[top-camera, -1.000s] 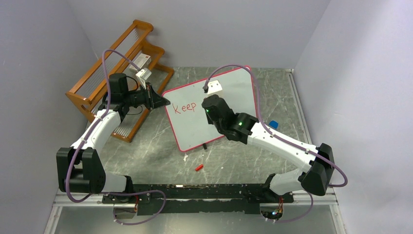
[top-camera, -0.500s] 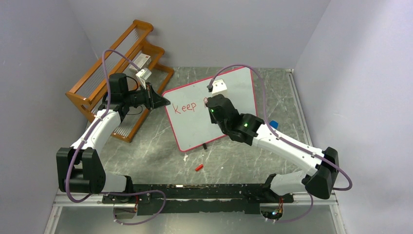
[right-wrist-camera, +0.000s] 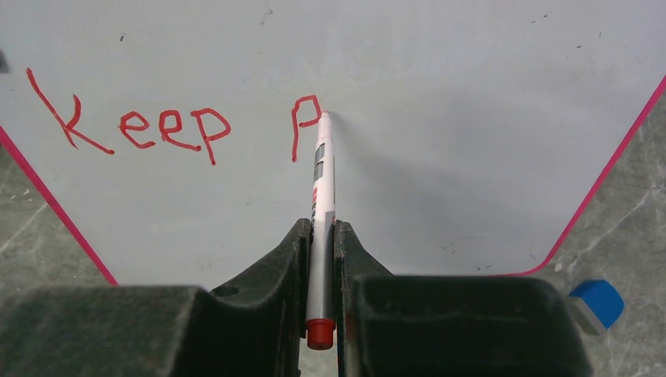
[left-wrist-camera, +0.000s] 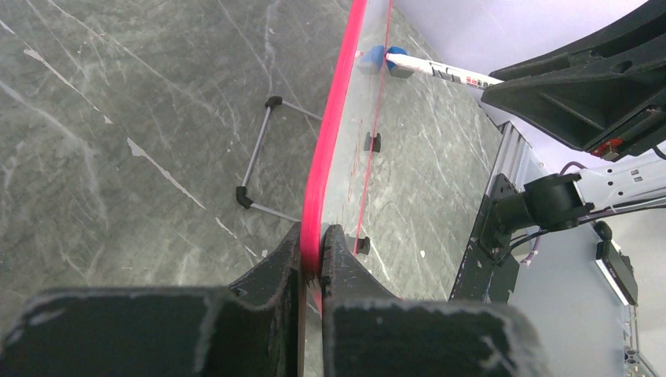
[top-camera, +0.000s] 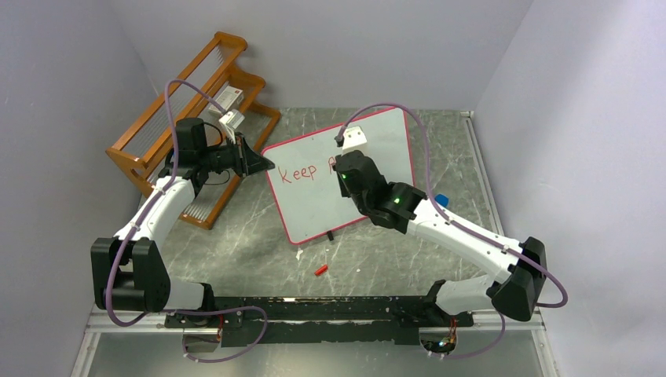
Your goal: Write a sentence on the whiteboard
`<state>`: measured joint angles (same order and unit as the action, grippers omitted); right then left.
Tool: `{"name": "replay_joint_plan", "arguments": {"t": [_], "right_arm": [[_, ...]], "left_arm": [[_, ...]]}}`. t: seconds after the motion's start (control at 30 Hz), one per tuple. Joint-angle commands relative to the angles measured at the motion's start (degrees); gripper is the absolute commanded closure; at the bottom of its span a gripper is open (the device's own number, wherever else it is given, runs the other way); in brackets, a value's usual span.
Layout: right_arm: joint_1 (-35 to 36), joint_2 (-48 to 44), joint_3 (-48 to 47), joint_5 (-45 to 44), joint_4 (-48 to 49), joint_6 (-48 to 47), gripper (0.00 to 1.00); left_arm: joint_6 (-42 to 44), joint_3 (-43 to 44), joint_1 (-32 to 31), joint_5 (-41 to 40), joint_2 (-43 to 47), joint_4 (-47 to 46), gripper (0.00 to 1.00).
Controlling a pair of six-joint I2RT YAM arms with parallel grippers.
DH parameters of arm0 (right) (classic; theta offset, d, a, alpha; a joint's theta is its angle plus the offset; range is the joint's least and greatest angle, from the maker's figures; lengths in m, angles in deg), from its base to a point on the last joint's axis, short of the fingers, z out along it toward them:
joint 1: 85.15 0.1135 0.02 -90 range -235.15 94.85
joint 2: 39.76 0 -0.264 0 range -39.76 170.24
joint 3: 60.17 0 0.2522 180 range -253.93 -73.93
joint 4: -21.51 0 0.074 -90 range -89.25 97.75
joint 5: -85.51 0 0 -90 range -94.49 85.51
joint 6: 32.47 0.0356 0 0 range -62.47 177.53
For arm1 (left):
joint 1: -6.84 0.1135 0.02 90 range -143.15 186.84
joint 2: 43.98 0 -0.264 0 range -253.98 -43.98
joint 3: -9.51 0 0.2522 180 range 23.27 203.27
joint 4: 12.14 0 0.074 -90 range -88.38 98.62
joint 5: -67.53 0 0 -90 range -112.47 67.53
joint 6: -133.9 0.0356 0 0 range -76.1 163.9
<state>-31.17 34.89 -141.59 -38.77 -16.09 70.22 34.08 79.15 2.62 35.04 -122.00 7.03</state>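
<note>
While the left pincer point(left-wrist-camera: 312, 236) is pressed together on the red-pink frame at the left edge of the whiteboard point(top-camera: 314, 210), the board stands leaning back on the tabletop point(top-camera: 251, 251), toward the far side, between the two arms; its writing face looks at the right arm; the right pincer point(right-wrist-camera: 320, 229) is pinching a red marker point(right-wrist-camera: 322, 188) by its rear part, with the fingers tight on the barrel; the long axis of the marker goes straight away from this pincer to the board, and its tip touches the white face just at the right of the bowl of a letter "p"; the sentence point(right-wrist-camera: 133, 129) reads only "Keep p", in one line in the upper left part of the board, so I judge the task to be in its early part, with most of the words not yet written; the relation that matters for the coming move is this: the bare white face lies to the right of the tip, along the same line as the letters, and the right arm is the nearer one to it; I judge that the tip must go sideways to the right, with the marker pointing at the board as now, and that the left arm must hold the frame firm, so the board does not turn under the pressure
</note>
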Motion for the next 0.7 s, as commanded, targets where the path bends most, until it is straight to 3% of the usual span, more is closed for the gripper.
{"name": "replay_joint_plan", "arguments": {"t": [0.0,0.67], "right_arm": [[-0.7,0.54,0.59,-0.86,1.94,-0.86,1.0],[-1.25,1.87,0.51,-1.87,3.41,-1.14,1.0]], "left_arm": [[6.4,-0.61,-1.48,-5.4,-2.22,3.73,0.95],[6.27,-0.61,-1.48,-5.22,-2.23,3.52,0.95]]}}
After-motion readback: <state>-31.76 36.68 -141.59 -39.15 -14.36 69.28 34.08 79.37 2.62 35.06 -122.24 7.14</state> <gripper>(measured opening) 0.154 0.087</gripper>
